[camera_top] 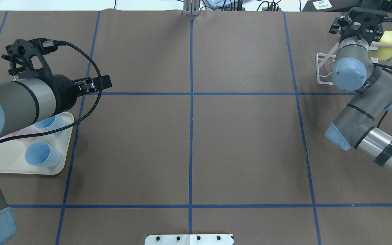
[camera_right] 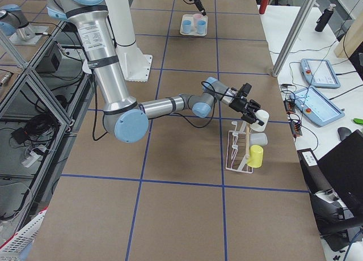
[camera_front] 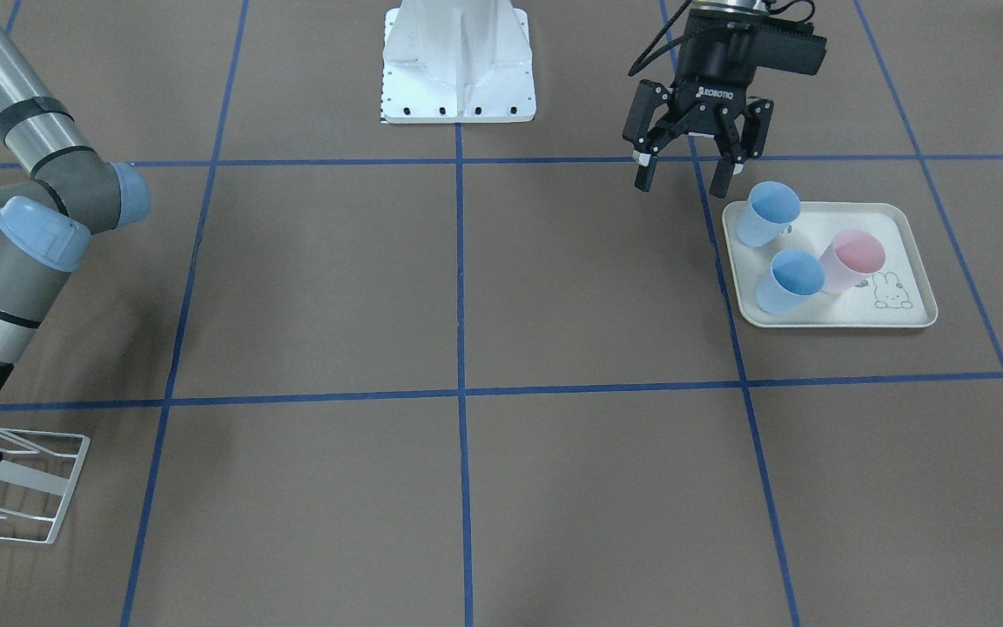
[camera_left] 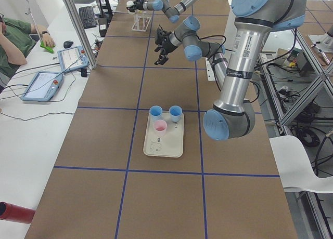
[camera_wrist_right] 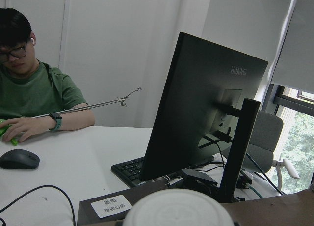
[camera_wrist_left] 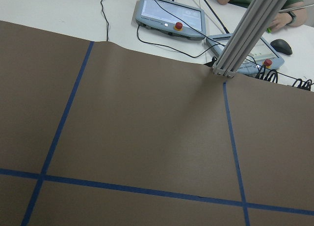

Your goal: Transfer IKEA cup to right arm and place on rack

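My right gripper (camera_right: 254,112) is at the top of the white wire rack (camera_right: 235,153), shut on a white cup (camera_right: 262,119). The cup's round base fills the bottom of the right wrist view (camera_wrist_right: 179,209). A grey cup (camera_right: 258,139) and a yellow cup (camera_right: 256,156) hang lower on the rack. The rack also shows in the front view (camera_front: 40,488) and the overhead view (camera_top: 323,68). My left gripper (camera_front: 682,185) is open and empty. It hangs just beyond the far left corner of the cream tray (camera_front: 911,261), which holds two blue cups (camera_front: 771,213) (camera_front: 790,280) and a pink cup (camera_front: 854,261).
The robot base (camera_front: 458,70) stands at the table's middle edge. Blue tape lines grid the brown table (camera_front: 467,287). An operator (camera_wrist_right: 29,98), a monitor (camera_wrist_right: 206,113) and control tablets (camera_wrist_left: 169,19) are on the white desk past the table's far edge.
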You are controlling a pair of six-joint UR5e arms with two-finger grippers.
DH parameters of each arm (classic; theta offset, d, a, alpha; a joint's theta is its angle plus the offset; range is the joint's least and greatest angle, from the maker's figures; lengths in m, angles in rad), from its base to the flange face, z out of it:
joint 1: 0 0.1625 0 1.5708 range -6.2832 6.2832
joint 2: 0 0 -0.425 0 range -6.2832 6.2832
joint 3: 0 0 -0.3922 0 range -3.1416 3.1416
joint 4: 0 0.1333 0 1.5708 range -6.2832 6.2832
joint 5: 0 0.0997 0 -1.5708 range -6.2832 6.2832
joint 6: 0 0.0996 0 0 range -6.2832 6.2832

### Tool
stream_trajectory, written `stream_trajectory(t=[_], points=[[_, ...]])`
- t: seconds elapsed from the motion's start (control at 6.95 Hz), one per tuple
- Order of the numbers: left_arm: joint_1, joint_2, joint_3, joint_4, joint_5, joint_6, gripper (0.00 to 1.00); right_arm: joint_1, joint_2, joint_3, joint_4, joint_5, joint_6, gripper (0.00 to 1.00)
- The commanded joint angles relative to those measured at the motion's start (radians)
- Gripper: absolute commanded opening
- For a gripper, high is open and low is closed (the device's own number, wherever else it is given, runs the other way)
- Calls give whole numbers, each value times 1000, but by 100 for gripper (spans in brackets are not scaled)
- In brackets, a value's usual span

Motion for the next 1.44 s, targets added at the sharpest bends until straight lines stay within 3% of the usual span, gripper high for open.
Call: stream_trajectory(t=[0.0,0.29,0.43,0.58,1.29], points=[[2,-1,0,0,0,-3,100,-8,0,-1,0,0,0,0],[2,-2,0,0,0,-6,100,-11,-8,0,2,2,2,6],[2,-2,0,0,0,-7,100,-13,-8,0,2,2,27,70],[2,-2,0,0,0,-6,100,-16,-6,2,2,0,29,100],[2,-1,0,-3,-1,-6,100,-10,-2,61,2,0,14,100]])
